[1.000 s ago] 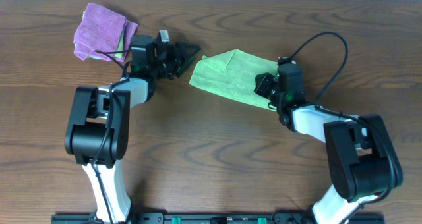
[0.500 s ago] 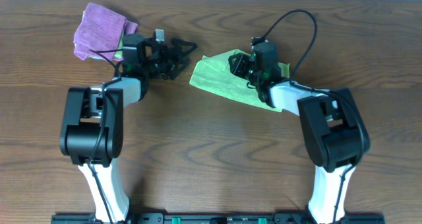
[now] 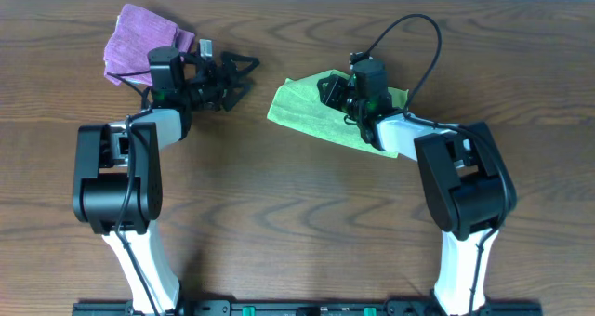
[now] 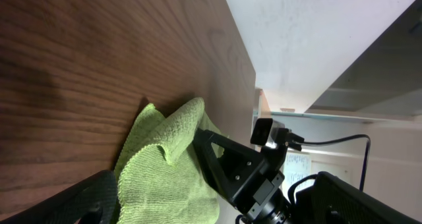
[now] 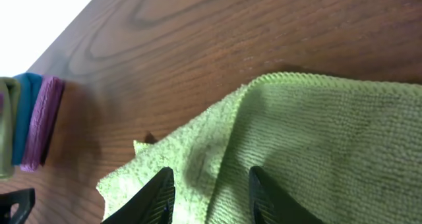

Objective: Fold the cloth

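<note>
Cloth lies spread in upper centre of overhead view on table, w/ one corner flap turned over near its top edge. R gripper sits over cloth's upper-middle part. In R wrist view its fingers stand apart w/ a modest gap, green fabric below & betw. them, none of it pinched. L gripper is just left of cloth, not touching it, jaws spread wide & empty. Purple cloth sits upper left, partly behind L arm.
</note>
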### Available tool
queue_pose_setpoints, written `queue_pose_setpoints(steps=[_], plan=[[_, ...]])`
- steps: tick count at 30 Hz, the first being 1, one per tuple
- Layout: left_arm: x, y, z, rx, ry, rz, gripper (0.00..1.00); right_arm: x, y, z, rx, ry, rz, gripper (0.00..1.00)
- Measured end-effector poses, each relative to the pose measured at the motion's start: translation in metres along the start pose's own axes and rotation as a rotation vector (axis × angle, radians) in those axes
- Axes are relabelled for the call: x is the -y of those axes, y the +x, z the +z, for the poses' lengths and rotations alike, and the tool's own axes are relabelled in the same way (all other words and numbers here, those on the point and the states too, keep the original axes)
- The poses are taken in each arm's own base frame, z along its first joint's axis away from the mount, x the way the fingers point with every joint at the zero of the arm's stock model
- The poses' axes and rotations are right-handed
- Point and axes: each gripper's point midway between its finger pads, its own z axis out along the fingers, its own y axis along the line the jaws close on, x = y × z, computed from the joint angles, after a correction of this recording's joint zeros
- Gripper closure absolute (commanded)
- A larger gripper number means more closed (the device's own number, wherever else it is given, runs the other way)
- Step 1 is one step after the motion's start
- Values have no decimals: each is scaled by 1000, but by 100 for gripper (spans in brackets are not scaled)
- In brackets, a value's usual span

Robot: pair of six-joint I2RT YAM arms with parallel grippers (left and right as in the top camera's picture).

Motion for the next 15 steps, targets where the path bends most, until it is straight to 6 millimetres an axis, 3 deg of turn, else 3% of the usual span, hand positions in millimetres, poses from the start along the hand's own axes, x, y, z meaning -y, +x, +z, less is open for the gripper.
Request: queue_pose_setpoints(steps=[15], plan=[[0, 0, 0, -3, 1, 0, 5, -13, 16, 13, -5, -39, 26, 69]])
